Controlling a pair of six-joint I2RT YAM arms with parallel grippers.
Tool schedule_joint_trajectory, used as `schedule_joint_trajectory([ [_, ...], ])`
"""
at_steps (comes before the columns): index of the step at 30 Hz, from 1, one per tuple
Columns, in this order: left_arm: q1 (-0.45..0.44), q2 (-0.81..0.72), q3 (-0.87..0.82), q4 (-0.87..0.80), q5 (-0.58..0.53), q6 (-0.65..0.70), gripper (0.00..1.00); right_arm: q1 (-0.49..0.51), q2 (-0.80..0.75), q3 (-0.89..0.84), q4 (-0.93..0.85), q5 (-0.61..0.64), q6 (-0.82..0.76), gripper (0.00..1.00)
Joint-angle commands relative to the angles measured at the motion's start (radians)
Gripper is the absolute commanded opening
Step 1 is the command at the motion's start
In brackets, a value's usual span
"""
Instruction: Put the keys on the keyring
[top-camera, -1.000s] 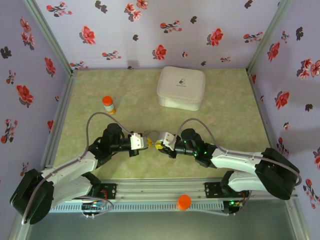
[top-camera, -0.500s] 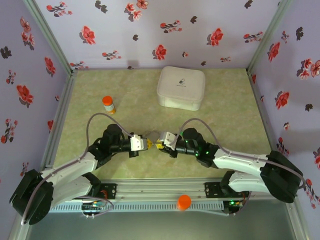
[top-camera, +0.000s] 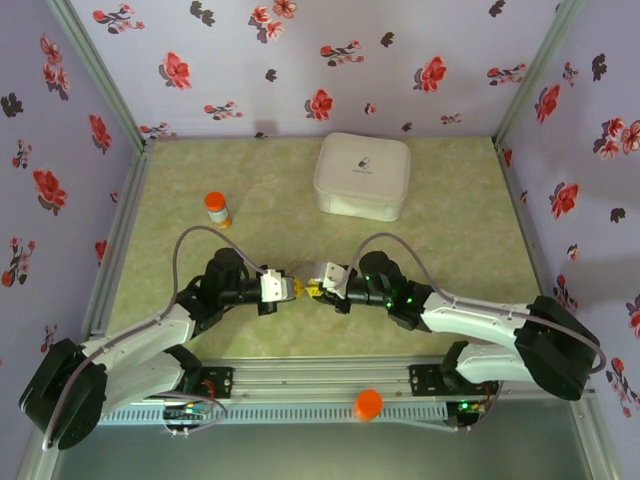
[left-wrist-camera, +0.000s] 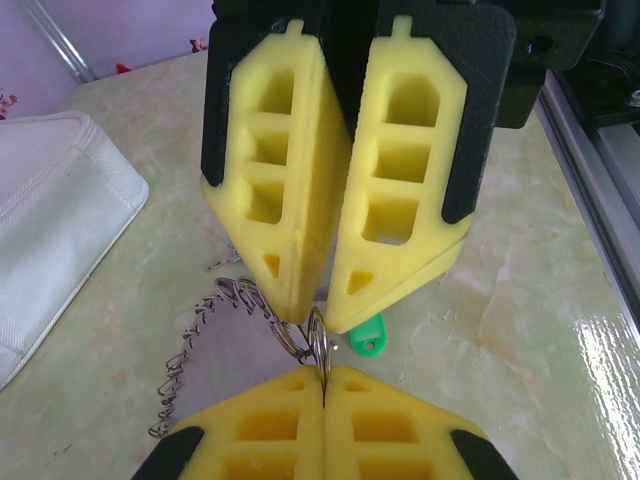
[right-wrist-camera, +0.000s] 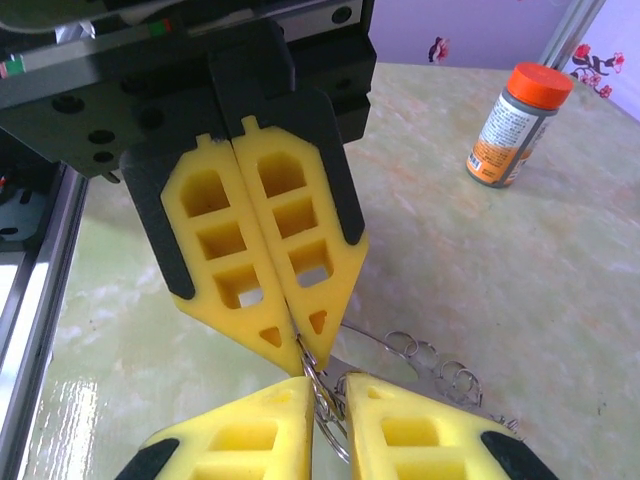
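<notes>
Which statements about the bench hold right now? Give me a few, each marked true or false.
1. The left gripper and right gripper both pinch the keyring. True.
2. The orange-capped bottle lies on its side. False: it stands upright.
3. A green key lies on the table by the right gripper's fingertips. True.
4. The white case sits between the two grippers. False: it sits toward the far side of the table, apart from both.

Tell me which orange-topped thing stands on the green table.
The bottle, upright left of the white case; the other orange piece sits on the front rail.
</notes>
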Motion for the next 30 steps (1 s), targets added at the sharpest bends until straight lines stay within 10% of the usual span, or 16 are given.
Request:
schedule_joint_trajectory([
  [1, -0.01, -0.009, -0.003, 0.019, 0.029, 0.015, 0.0, -0.004, 0.012, 0.04, -0.041, -0.015, -0.035, 0.18],
  [30, -0.012, -0.012, -0.001, 0.028, 0.036, 0.006, 0.0, -0.002, 0.066, 0.097, -0.136, -0.036, -0.11, 0.08],
])
